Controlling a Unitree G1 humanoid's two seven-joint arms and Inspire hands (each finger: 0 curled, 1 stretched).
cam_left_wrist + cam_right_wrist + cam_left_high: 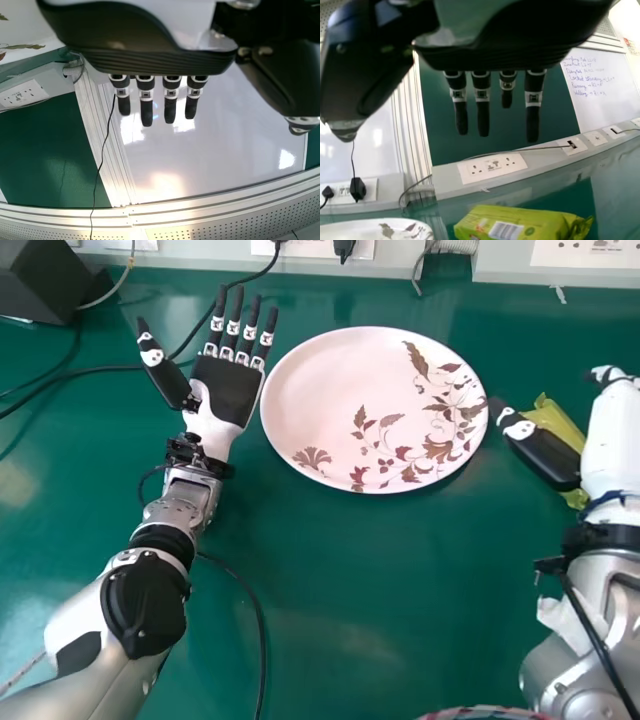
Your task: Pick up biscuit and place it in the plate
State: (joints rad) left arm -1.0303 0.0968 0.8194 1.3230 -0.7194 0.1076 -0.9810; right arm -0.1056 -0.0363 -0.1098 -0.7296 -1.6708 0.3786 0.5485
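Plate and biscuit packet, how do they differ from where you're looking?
The plate is round and pale pink; the biscuit packet is oblong and yellow-green. In the head view the plate is unobstructed, while the packet is partly hidden by the right hand. Both lie on the green table.

I count two hands, my left (pixel 225 390) and my right (pixel 610 430). There is one plate (pixel 340 390), just to the right of my left fingers and short of my right thumb. I have one biscuit packet (pixel 560 425), partly behind my right thumb. One dark box (pixel 40 280) sits beyond my left thumb, off to its left. Past my right thumb's tip, in the right wrist view, I count two black plugs (pixel 357 189), and beside my right fingers one board with handwriting (pixel 600 90). Several cables (pixel 255 625) run around my left fingers and arm; their exact number I cannot tell.
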